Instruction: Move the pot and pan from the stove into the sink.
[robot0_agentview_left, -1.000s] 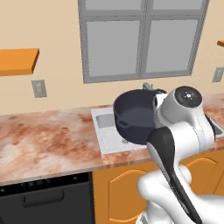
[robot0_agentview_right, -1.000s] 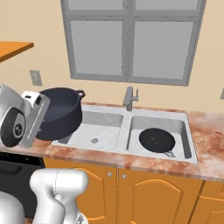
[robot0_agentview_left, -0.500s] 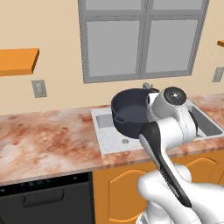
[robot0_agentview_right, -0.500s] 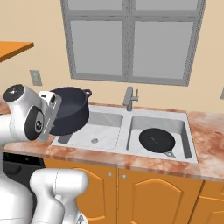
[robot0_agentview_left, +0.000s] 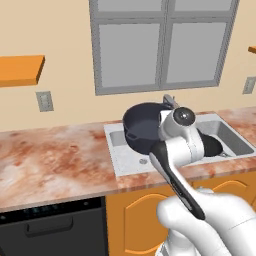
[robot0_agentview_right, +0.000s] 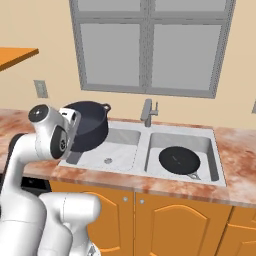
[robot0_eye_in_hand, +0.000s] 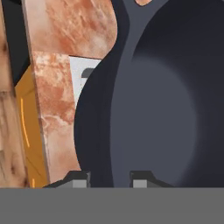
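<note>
The pot (robot0_agentview_left: 142, 125) is dark and deep, and it hangs tilted in the air over the left basin of the sink (robot0_agentview_left: 118, 150). My gripper (robot0_eye_in_hand: 110, 179) is shut on its rim. The hand view looks into the pot (robot0_eye_in_hand: 166, 109), with a fingertip on each side of the wall. From the right, the pot (robot0_agentview_right: 92, 125) hangs just beyond my hand, above the left basin. The black pan (robot0_agentview_right: 179, 159) lies flat in the right basin of the sink (robot0_agentview_right: 143, 146). My arm partly hides the pan (robot0_agentview_left: 214, 145) from the left. The stove is out of view.
A grey faucet (robot0_agentview_right: 147, 112) stands behind the sink's divider, close to the pot's right. Marbled counter (robot0_agentview_left: 55, 162) runs left of the sink, above a black appliance front (robot0_agentview_left: 50, 230). A window fills the wall behind.
The arm has carried the pot a little farther out over the left basin, and the hand has swung in closer to the sink. The pan has stayed put.
</note>
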